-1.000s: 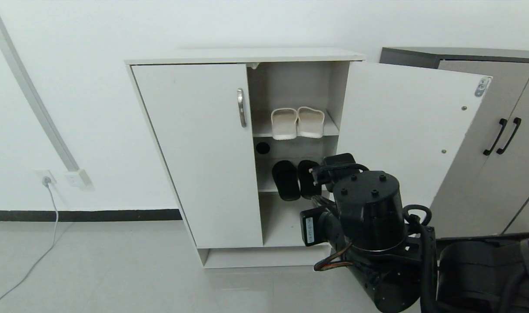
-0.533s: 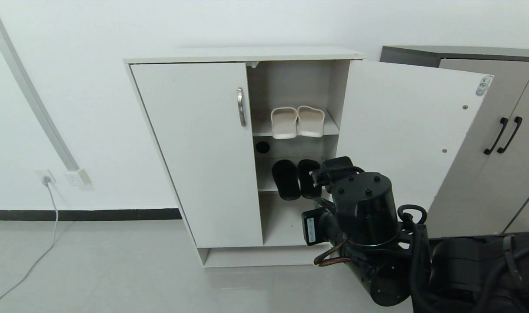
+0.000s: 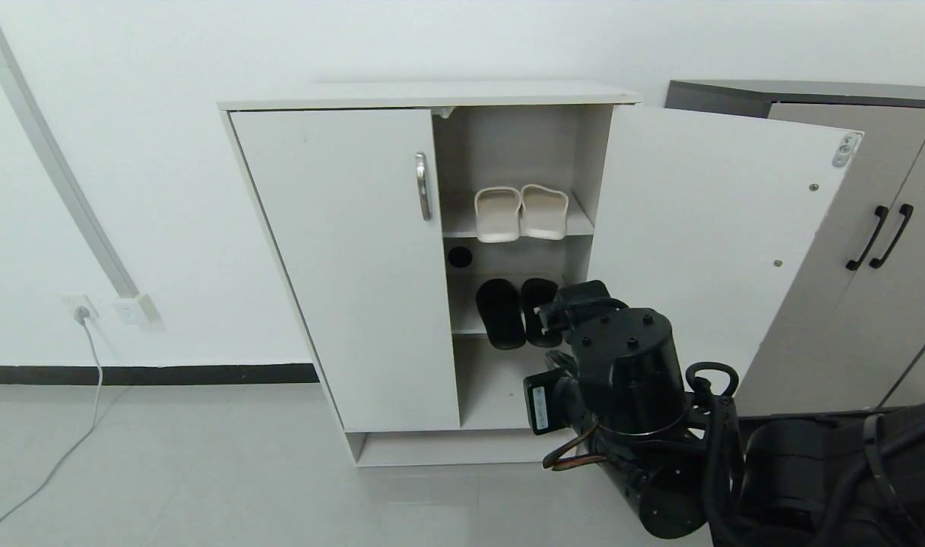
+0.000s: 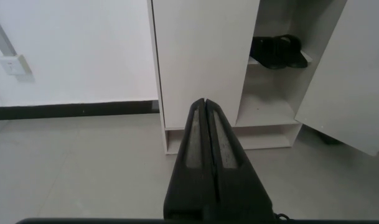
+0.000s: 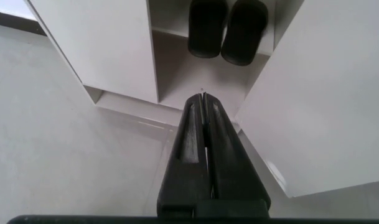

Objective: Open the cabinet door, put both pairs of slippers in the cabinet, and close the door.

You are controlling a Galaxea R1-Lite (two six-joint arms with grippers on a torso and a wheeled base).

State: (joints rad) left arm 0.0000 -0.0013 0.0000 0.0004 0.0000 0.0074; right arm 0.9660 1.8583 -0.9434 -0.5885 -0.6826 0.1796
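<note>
White slippers (image 3: 521, 213) and black slippers (image 3: 508, 313) shelved; my right pincer (image 5: 203, 99), clenched empty, hangs near the open door (image 3: 705, 228). Next, push it shut.

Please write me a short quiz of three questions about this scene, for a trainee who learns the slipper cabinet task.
1. True or false: inside the white wooden two-door cabinet, the pair of beige open-toed slippers lies above the pair of flat black slippers.
2. The right gripper is: A open, B shut on a slipper, C shut and empty.
3. Fill in: the cabinet's right door stands ____.
Key: 1 true; 2 C; 3 open.
</note>
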